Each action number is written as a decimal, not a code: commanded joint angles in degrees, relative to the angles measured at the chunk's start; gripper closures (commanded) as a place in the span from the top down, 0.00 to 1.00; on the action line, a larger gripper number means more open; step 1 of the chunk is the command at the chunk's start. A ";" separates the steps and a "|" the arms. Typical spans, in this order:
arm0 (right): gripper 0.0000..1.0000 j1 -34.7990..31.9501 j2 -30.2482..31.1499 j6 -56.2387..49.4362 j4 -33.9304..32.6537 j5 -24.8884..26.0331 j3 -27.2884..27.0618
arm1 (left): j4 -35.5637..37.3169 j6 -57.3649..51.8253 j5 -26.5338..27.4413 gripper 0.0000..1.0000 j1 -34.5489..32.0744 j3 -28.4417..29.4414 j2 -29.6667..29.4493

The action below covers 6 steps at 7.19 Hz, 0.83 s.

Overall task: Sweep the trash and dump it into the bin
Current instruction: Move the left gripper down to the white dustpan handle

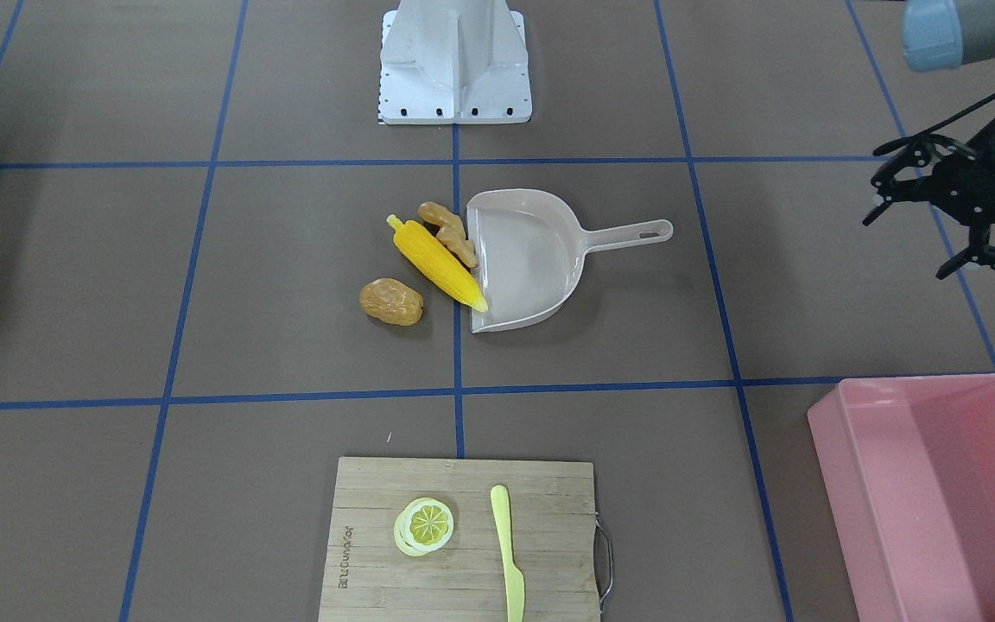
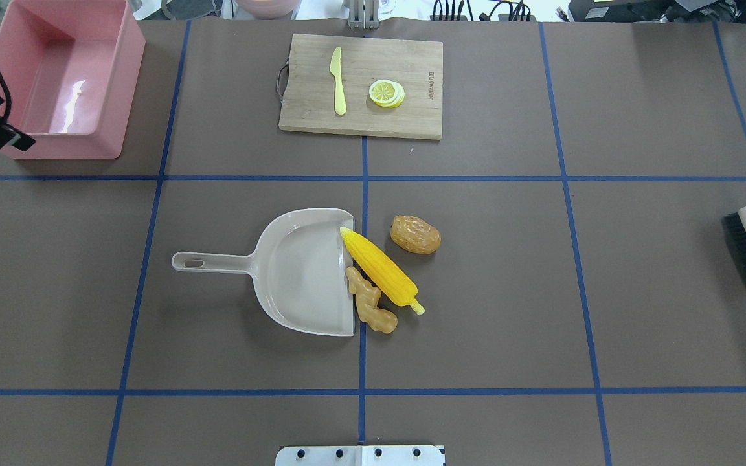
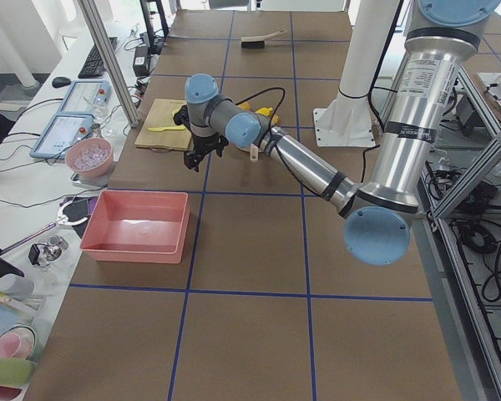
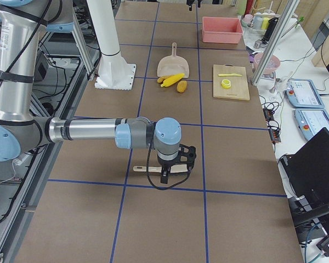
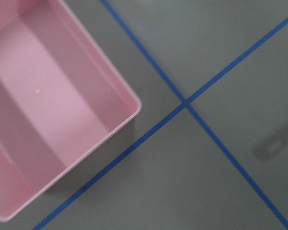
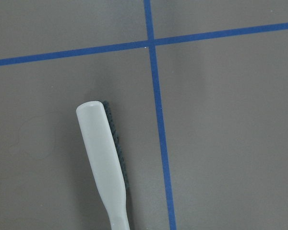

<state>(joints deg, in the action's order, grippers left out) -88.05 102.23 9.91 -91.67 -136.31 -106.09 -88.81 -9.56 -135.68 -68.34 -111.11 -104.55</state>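
Note:
The trash lies mid-table at the mouth of a beige dustpan [image 1: 532,259]: a yellow corn cob [image 1: 437,263] with one tip on the pan's lip, a tan ginger root [image 1: 448,231] touching the lip, and a brown-orange potato-like lump [image 1: 391,301] apart from the pan. The pink bin [image 1: 938,484] stands empty at the far corner on my left side. My left gripper [image 1: 905,246] is open and empty, hovering near the bin. My right gripper [image 4: 172,164] hangs over a brush [image 6: 103,163] lying on the table; it is open.
A wooden cutting board [image 1: 377,553] with a lemon slice [image 1: 424,525] and a yellow knife [image 1: 508,553] lies at the far edge. The robot's base plate [image 1: 454,95] is at the near edge. Blue tape lines grid the brown table.

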 commanded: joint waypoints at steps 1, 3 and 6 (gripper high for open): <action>1.00 3.48 4.17 1.52 4.53 -1.32 -2.44 | 0.04 -0.29 0.41 0.98 2.86 -1.30 -2.41; 1.00 9.36 11.90 10.96 19.26 -0.63 -2.37 | 0.04 -0.29 0.41 0.98 6.79 -2.35 -5.39; 1.00 17.46 13.87 15.31 27.31 2.97 -0.87 | -2.50 -0.29 6.28 0.98 13.55 -5.94 -5.58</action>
<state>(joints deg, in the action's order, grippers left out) -73.44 115.59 23.31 -67.24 -134.51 -107.42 -90.26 -9.82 -132.38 -57.80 -115.28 -110.29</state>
